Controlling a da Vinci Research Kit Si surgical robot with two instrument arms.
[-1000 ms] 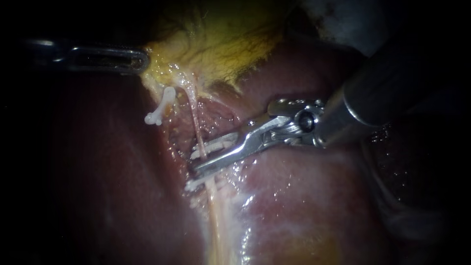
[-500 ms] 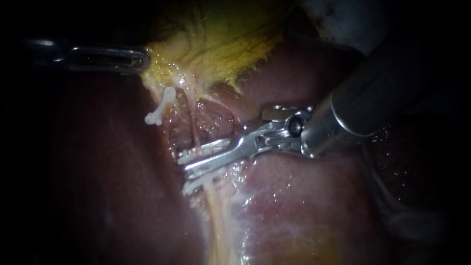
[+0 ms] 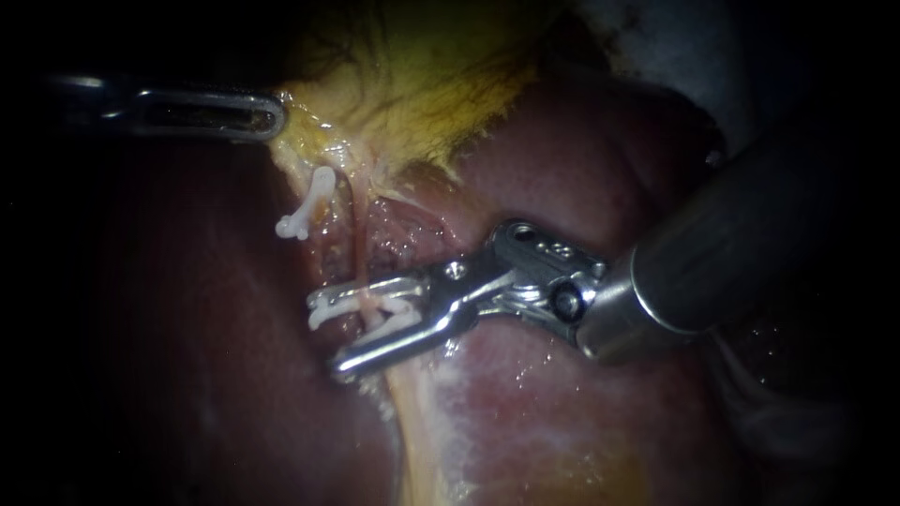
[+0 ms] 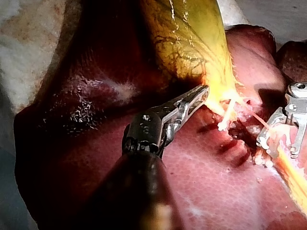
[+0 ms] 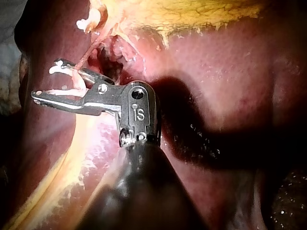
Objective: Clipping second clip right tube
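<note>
My right instrument (image 3: 328, 333) reaches across the thin pinkish right tube (image 3: 359, 253). Its jaws stand wide apart and hold a white clip (image 3: 375, 309) whose two legs straddle the tube. The right wrist view shows the same: the tube (image 5: 84, 57) runs between the clip's legs (image 5: 60, 91) inside the jaws (image 5: 45, 80). Another white clip (image 3: 305, 208) sits on the left tube, just below the gallbladder (image 3: 412, 84). My left instrument (image 3: 272, 117) is shut on the gallbladder's yellow edge, as its own view confirms (image 4: 200, 95).
Dark red liver (image 3: 581, 169) lies around and under both tubes. A pale yellowish band of tissue (image 3: 422, 431) runs down from the clip site. My right instrument's thick dark shaft (image 3: 750, 234) fills the right side. White cloth (image 3: 675, 37) shows behind the liver.
My right instrument has pushed leftward across the tube and rolled, so its jaws and the clip's legs now show wider apart with the tube between them. The left instrument has not moved.
</note>
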